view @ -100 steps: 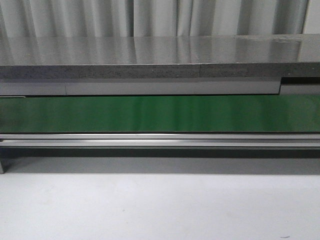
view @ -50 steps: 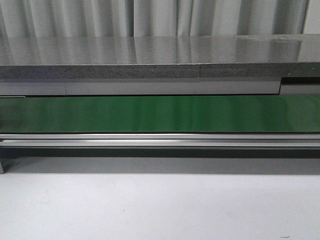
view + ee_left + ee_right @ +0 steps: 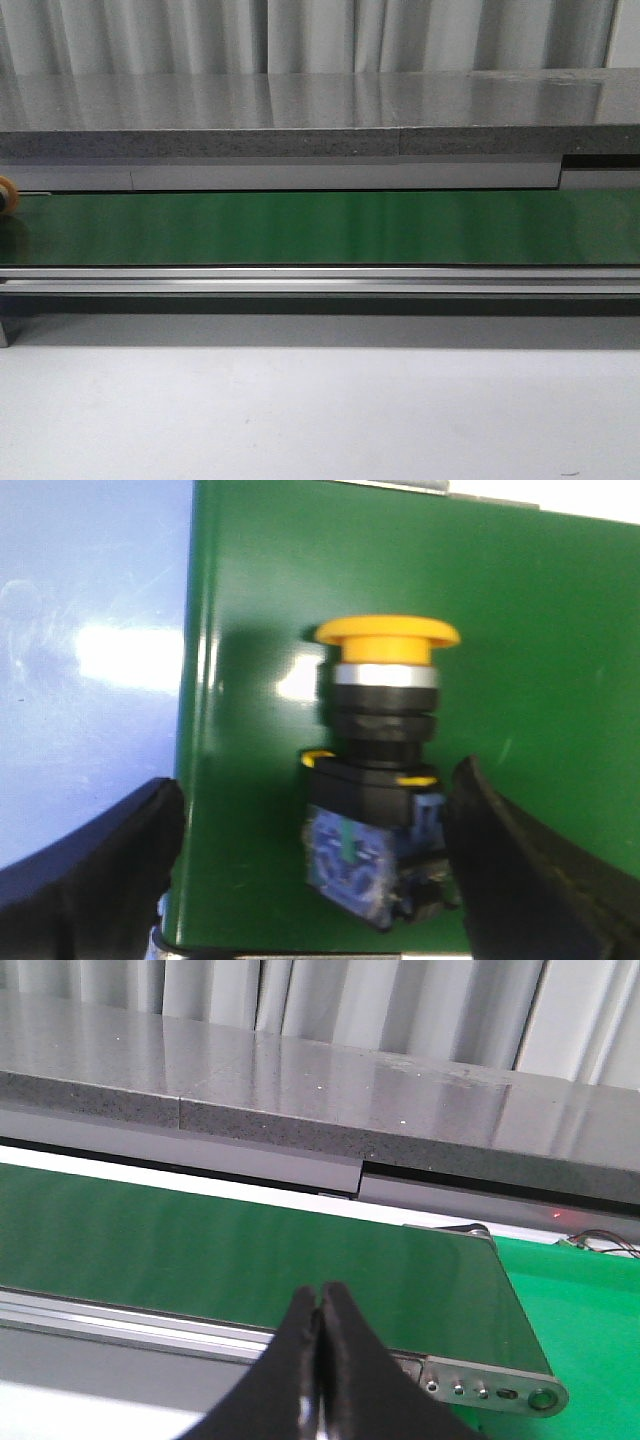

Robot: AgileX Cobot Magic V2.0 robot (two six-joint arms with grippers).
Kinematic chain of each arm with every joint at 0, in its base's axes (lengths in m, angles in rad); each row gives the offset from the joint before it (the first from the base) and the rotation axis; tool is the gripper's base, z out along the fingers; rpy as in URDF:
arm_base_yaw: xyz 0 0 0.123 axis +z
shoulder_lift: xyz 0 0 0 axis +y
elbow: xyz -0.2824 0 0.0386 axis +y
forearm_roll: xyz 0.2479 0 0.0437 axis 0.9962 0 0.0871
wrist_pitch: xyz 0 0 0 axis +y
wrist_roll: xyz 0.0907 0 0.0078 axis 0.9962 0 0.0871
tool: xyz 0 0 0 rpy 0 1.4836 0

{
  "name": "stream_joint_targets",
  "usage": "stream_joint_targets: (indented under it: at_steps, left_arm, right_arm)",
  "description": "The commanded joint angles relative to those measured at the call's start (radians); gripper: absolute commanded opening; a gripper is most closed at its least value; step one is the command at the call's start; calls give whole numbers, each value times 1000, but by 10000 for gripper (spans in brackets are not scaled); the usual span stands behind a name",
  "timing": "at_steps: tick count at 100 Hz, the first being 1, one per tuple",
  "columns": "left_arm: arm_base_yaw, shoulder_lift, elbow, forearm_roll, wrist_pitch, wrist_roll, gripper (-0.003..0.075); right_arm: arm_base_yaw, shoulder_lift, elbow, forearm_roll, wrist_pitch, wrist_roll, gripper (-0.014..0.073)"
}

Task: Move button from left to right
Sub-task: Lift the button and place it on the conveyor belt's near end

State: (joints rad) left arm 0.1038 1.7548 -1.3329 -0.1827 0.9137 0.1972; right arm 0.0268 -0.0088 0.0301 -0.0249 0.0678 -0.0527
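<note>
The button [image 3: 381, 770] rests on the green conveyor belt [image 3: 530, 620], near the belt's edge. I see it side-on, with its yellow-orange cap away from the fingers and its dark body with a blue block between them. My left gripper [image 3: 315, 785] is open around the body, and its right finger [image 3: 510, 870] is close to the blue block. In the front view only a sliver of the orange cap of the button [image 3: 5, 195] shows, at the far left of the belt [image 3: 320, 228]. My right gripper [image 3: 320, 1305] is shut on nothing in front of the belt.
A grey stone-topped counter [image 3: 300, 110] runs behind the belt, and a metal rail [image 3: 320, 280] runs along its front. The white tabletop [image 3: 320, 410] lies nearer. The belt's right end has a metal end plate [image 3: 500, 1390], with a bright green surface [image 3: 580, 1300] beyond it.
The button's orange cap has come into the front view at the far left edge of the belt. It was not in view in the two earlier frames.
</note>
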Motion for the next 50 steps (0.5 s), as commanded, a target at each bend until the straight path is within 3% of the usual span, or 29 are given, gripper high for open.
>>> stream_joint_targets:
  at_steps: [1, 28, 50]
  left_arm:
    - [-7, -49, -24, -35, -31, -1, 520]
    - [-9, -126, -28, -87, -46, 34, 520]
    - [-26, -229, -26, -241, -56, 167, 520]
  right_arm:
    - [1, -15, -1, -7, -74, 0, -68]
    - [1, -15, -1, -7, -74, 0, -68]
    - [1, -15, -1, -7, -74, 0, -68]
